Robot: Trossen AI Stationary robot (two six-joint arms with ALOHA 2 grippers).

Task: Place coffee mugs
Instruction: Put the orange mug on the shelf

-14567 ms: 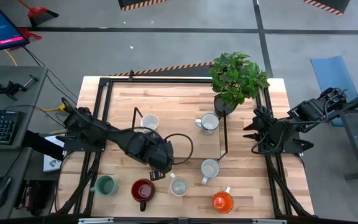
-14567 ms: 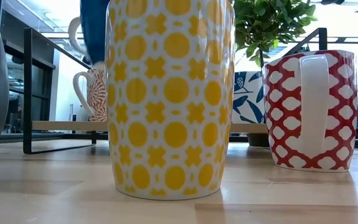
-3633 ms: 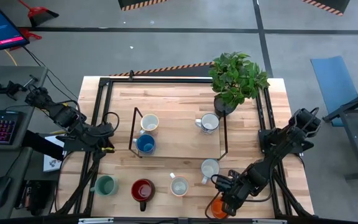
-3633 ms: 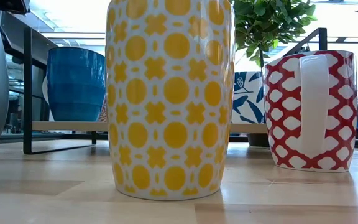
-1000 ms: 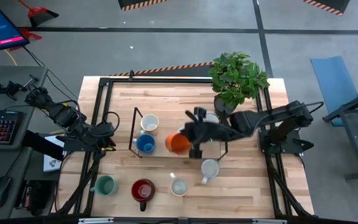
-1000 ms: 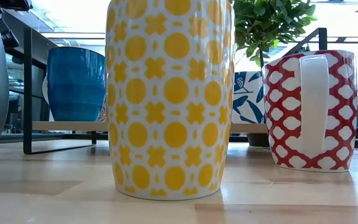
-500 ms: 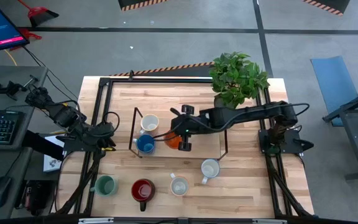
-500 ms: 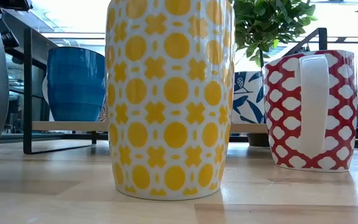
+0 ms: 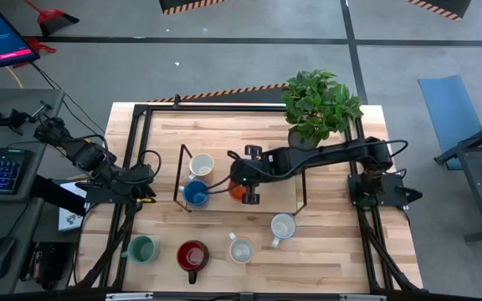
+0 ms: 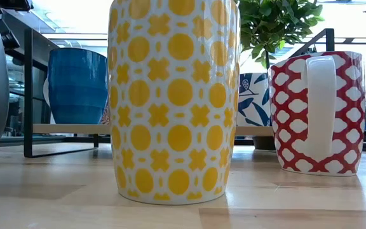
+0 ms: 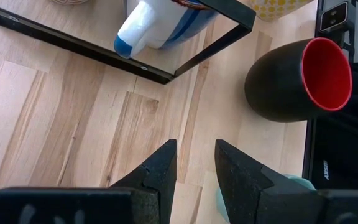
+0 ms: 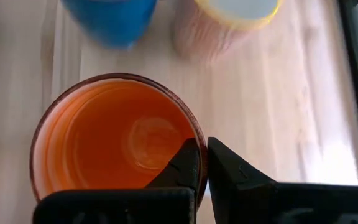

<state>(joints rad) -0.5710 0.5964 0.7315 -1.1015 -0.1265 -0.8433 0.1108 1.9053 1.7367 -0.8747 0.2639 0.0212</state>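
My right gripper reaches over the black rack and is shut on an orange mug, close beside a blue mug. A cream mug stands behind the blue one. In the low view the blue mug stands on the rack's shelf, and the yellow-patterned mug hides the orange one. Green, red and two white mugs stand on the table's near part. My left gripper waits open at the table's left edge, with nothing between its fingers. My right gripper pinches the orange mug's rim with one finger inside the mug and the other outside. The fingers slant down from the table's right side. The mug stays upright, mouth up. Whether its base rests on the shelf I cannot tell.
A potted plant stands at the far right, behind the rack. A red-patterned mug shows to the right in the low view. In the left wrist view the rack's corner and the dark, red-lined mug lie just ahead of the fingers.
My right gripper has come down over the rack with the orange mug and moved far toward the table's left, closer to the blue mug. It has tipped further downward. The mug has stayed upright in the shut fingers.
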